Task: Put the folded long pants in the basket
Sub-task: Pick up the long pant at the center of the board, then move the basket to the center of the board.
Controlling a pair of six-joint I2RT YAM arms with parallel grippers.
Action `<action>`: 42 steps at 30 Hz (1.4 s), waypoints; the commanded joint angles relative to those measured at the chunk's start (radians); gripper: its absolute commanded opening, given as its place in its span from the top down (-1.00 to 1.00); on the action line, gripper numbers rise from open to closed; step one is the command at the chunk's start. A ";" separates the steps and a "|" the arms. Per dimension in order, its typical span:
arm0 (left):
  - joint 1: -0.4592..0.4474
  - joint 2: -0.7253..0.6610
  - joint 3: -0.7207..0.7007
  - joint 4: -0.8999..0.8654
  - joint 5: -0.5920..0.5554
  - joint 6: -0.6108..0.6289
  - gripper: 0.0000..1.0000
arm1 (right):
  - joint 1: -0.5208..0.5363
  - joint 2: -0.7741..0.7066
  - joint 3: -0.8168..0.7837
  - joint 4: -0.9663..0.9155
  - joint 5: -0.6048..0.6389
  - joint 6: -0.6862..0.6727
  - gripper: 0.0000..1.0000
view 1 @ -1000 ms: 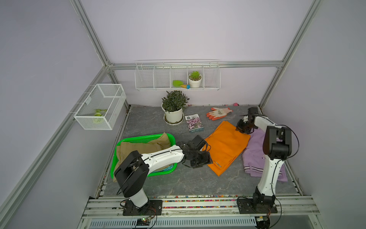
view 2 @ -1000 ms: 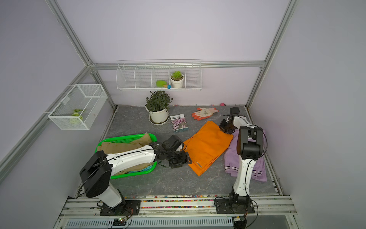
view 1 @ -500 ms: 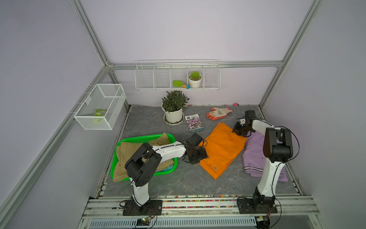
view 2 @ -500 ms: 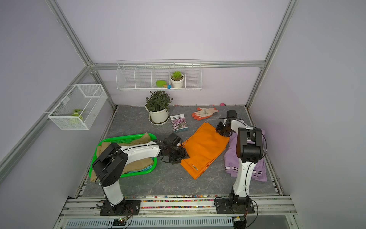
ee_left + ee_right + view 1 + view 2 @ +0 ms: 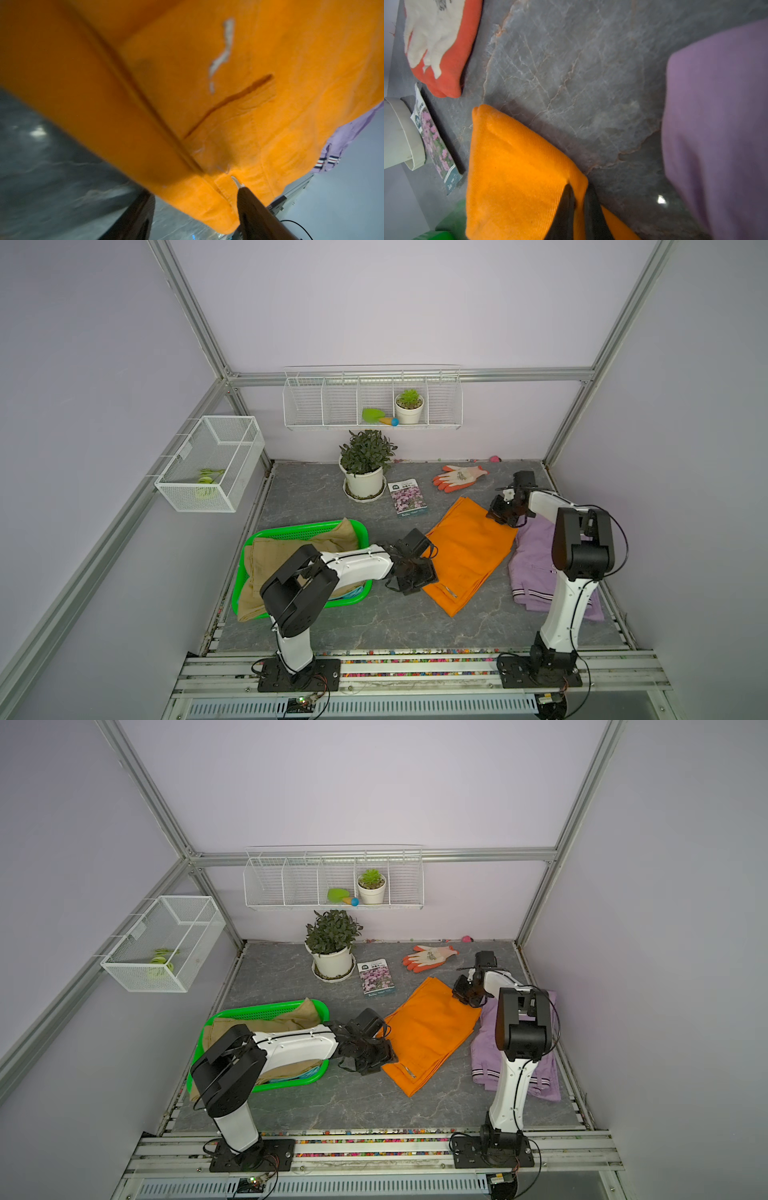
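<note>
My right hand [image 5: 578, 191] is pinched tight on the far corner of the orange pants [image 5: 469, 547]. My left hand [image 5: 194, 190] is at the near left corner of them. Its fingers [image 5: 249, 207] are apart and the cloth edge is between them. I cannot tell if they press on it. The orange pants lie in the middle of the counter [image 5: 316, 497], not in the green basket [image 5: 291, 529]. The basket sits by the left edge with the tan pants [image 5: 274, 551] in it, hanging over its rim. The purple pants [image 5: 536, 560] lie by the right edge.
</note>
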 commanded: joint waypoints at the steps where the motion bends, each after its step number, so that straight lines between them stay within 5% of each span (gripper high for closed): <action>1: -0.005 0.071 0.006 0.028 -0.023 -0.023 -0.36 | 0.014 0.002 -0.018 -0.051 -0.004 -0.025 1.00; 10: -0.002 0.103 0.026 -0.012 -0.129 0.000 0.00 | 0.020 -0.007 -0.023 -0.052 -0.009 -0.027 1.00; 15: 0.008 0.086 0.067 -0.076 -0.182 0.025 0.52 | 0.026 -0.024 -0.028 -0.056 -0.009 -0.030 1.00; 18: 0.017 0.060 0.080 -0.114 -0.195 0.054 1.00 | 0.029 -0.058 -0.044 -0.050 -0.007 -0.027 1.00; 31: 0.051 -0.172 0.359 -0.530 -0.244 0.244 1.00 | 0.061 -0.375 -0.149 -0.093 -0.015 -0.001 1.00; 37: 0.144 -0.291 0.445 -0.790 -0.295 0.324 1.00 | 0.111 -0.495 -0.214 -0.084 -0.083 0.041 1.00; 42: 0.302 -0.391 0.473 -0.978 -0.345 0.437 1.00 | 0.270 -0.590 -0.252 0.003 -0.084 0.173 1.00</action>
